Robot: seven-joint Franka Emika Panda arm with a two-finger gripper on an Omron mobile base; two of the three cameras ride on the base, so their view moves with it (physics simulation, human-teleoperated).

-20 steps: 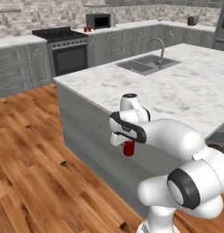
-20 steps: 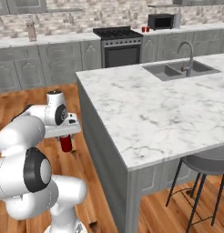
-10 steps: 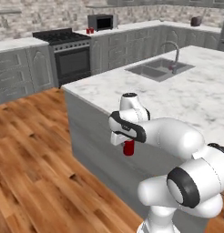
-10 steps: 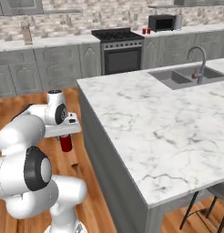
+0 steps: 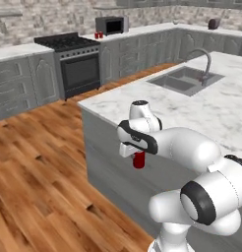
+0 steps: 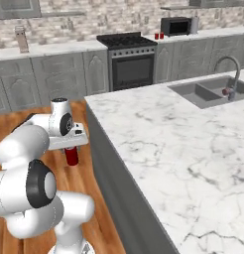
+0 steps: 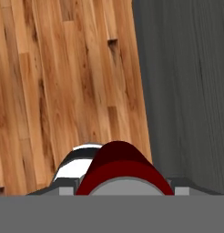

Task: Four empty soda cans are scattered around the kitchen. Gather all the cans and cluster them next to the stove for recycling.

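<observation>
A red soda can (image 5: 138, 160) hangs under my gripper (image 5: 137, 156), which is shut on it, held in the air beside the grey island wall. The same soda can (image 6: 71, 156) shows below the hand (image 6: 69, 141) in the right base view. In the hand view the can's (image 7: 124, 168) red body sits between the fingers, over wood floor. The stove (image 5: 73, 63) stands against the far wall, with two red cans (image 5: 98, 35) on the counter to its right. These cans (image 6: 159, 35) also appear right of the stove (image 6: 129, 58) in the right base view.
A marble-topped island (image 5: 201, 110) with a sink (image 5: 187, 79) and faucet lies to my right. A black microwave (image 5: 112, 24) sits on the back counter. Grey cabinets (image 6: 54, 74) line the far wall. Wood floor (image 5: 39, 162) stretches between the island and the stove.
The whole scene has shifted as the base moved; the stove and back counter now appear closer and more central. The gripper still holds the red can the same way.
</observation>
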